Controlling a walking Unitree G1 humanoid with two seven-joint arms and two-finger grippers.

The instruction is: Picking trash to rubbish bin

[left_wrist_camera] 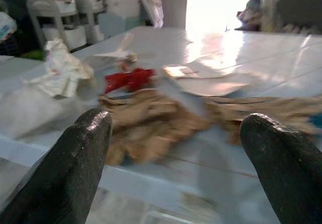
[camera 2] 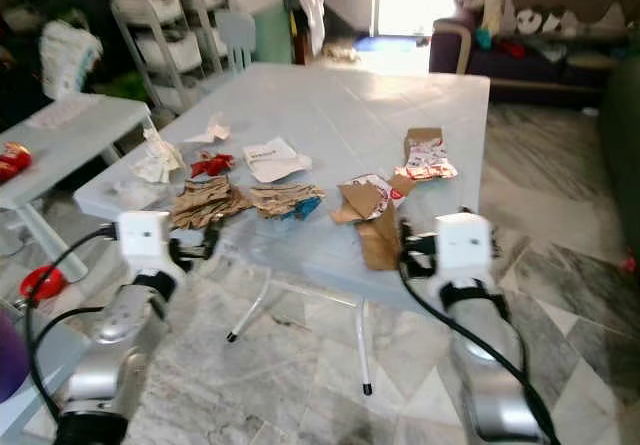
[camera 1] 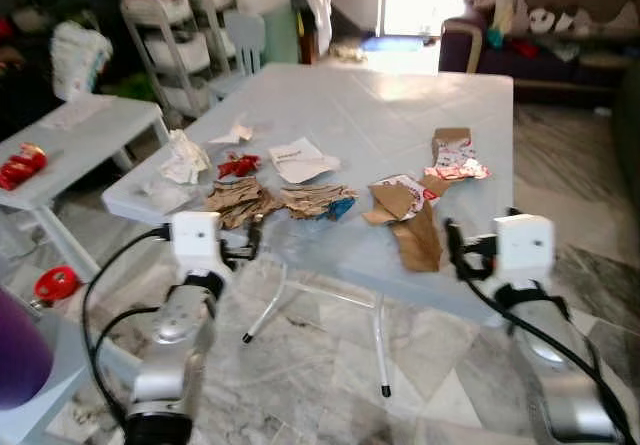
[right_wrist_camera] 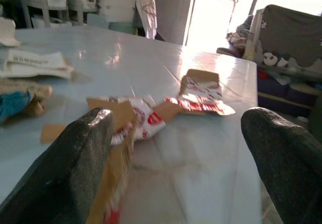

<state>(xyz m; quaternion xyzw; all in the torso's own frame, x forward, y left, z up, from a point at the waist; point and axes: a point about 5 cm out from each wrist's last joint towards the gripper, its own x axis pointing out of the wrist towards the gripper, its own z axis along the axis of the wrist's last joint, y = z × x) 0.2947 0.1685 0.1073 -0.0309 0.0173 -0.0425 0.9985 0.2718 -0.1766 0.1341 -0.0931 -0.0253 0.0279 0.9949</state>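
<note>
Table: a pale grey table (camera 1: 400,115) stands before the robot, its near edge facing the arms.
Trash, near left corner: a crumpled white tissue (camera 1: 183,157) and a clear wrapper (camera 1: 165,197) lie by the left edge.
Trash, near edge, left half: crumpled brown paper (camera 1: 240,201) sits close to the edge, with a red wrapper (camera 1: 238,166) and a white slip (camera 1: 303,160) just behind it, and more brown paper with a blue scrap (camera 1: 318,201) beside it.
Trash, near edge, right half: torn cardboard (camera 1: 412,220) lies close to the edge; a red-and-white packet (camera 1: 455,157) lies further in, toward the right edge.
Left gripper (left_wrist_camera: 173,153): held at the near edge in front of the crumpled brown paper, fingers spread wide, nothing between them.
Right gripper (right_wrist_camera: 176,158): held at the near edge in front of the torn cardboard, fingers spread wide, nothing between them.
Bin: none can be picked out in these views.
Done so far: nothing, by the look of it; every scrap lies on the tabletop and both grippers are empty.
Left to do: judged from this, the whole job remains, beginning with a first grasp, probably the brown paper or the cardboard nearest the fingers, then carrying each piece to the bin.
Surroundings: a small white side table (camera 1: 70,135) stands to the left and a shelf rack (camera 1: 180,35) behind it.
</note>
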